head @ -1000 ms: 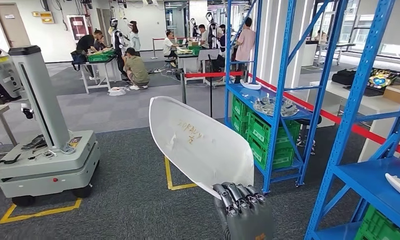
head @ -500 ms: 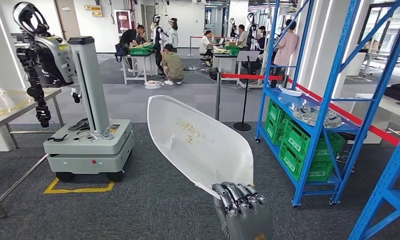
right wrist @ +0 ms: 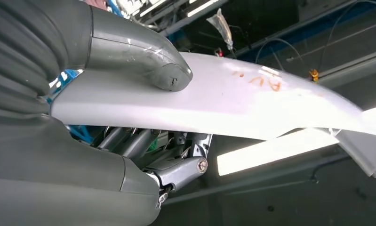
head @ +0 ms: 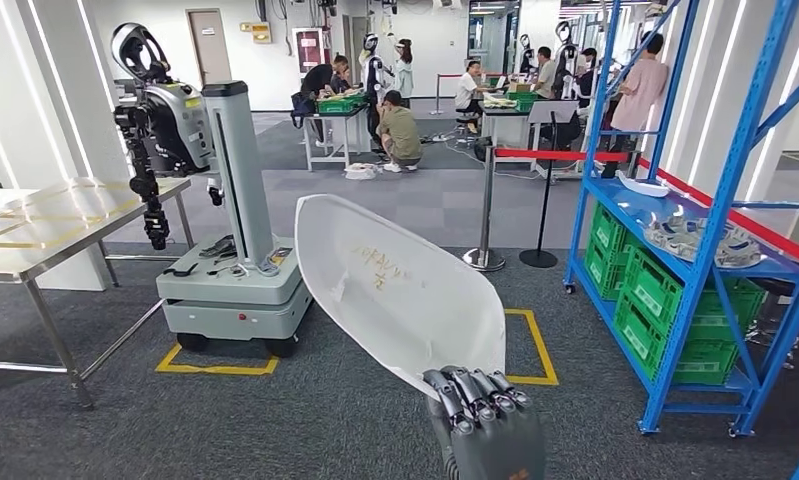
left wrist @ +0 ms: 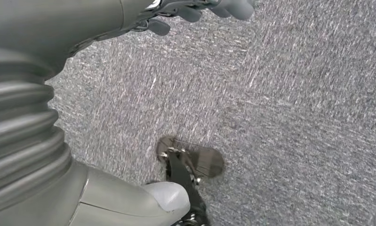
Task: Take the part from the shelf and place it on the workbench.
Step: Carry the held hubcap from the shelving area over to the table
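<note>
I see faint orange handwriting on the white part [head: 400, 290] at my twelve o'clock, also visible in my right wrist view, but I cannot read it.

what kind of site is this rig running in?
Likely a robotics lab or test floor: blue steel shelving with green crates, a wheeled robot base, metal workbench, and people at benches.

Smooth glossy white plastic part [head: 400, 290], matt grey metal hand [head: 485, 425], rough grey carpet [head: 225, 420].
</note>
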`<state>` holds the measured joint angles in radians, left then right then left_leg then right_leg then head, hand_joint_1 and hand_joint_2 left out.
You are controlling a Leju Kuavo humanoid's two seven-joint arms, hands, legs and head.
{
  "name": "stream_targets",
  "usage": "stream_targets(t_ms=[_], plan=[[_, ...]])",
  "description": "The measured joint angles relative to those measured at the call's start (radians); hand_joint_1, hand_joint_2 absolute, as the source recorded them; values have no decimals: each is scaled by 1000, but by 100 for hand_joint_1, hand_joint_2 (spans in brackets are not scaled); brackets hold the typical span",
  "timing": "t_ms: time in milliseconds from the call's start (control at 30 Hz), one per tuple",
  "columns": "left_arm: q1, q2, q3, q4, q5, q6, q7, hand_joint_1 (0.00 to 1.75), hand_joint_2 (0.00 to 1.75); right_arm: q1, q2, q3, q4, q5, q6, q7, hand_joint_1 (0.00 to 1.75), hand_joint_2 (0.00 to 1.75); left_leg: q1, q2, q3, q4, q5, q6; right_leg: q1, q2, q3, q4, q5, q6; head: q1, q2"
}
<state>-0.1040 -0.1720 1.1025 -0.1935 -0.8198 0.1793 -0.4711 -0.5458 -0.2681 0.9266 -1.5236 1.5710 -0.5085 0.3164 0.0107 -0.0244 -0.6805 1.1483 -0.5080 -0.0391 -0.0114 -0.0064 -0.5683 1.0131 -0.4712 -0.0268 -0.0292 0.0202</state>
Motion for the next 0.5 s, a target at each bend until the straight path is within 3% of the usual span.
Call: stream_targets(t_ms=[67,100,133,167,233,300,367,400,467,500], plan=[[-1,-1,0,0,0,0,0,0,175,2,0,0,0,0,0,0,175,175,2,15,-56,127,-55,-7,2,-17,0,0,-1,-4,0,0],[-1,-1,0,0,0,0,0,0,175,3,0,0,0,0,1,0,175,175,3,16,-66,154,-59,-9,3,-24,0,1,-2,-4,0,0],[0,0,0,0,0,0,0,0,175,3,0,1,0,0,0,0,175,175,3,17,-57,144,-44,-10,3,-30,0,1,-2,-3,0,0],[0,0,0,0,0,0,1,0,175,3,0,1,0,0,0,0,175,175,3,23,-29,93,-14,-10,2,-36,1,2,-4,-2,0,0],[-1,2,0,0,0,0,1,0,175,2,0,1,0,0,1,-5,175,175,-2,62,44,-46,36,-1,6,-49,3,7,-12,5,0,0],[-3,2,0,0,3,-1,1,0,175,2,6,0,0,0,8,-31,175,175,-8,89,76,-118,46,18,12,-62,8,11,-18,16,0,0],[-3,1,1,0,9,-2,1,0,175,3,19,-3,2,0,17,-65,175,175,-7,70,79,-124,44,37,12,-71,14,18,-17,29,0,0],[-2,1,1,0,11,-2,1,0,175,3,27,-6,3,0,19,-76,175,175,-5,58,84,-125,45,43,9,-65,14,27,-19,35,0,0],[-1,1,1,0,14,-2,0,0,175,2,35,-12,4,0,20,-87,175,175,-1,33,95,-127,49,54,3,-34,-10,79,-52,45,0,0],[0,1,1,0,14,-2,0,0,175,2,36,-14,5,0,21,-89,175,175,0,20,95,-127,49,56,0,-16,-39,132,-80,49,0,0]])
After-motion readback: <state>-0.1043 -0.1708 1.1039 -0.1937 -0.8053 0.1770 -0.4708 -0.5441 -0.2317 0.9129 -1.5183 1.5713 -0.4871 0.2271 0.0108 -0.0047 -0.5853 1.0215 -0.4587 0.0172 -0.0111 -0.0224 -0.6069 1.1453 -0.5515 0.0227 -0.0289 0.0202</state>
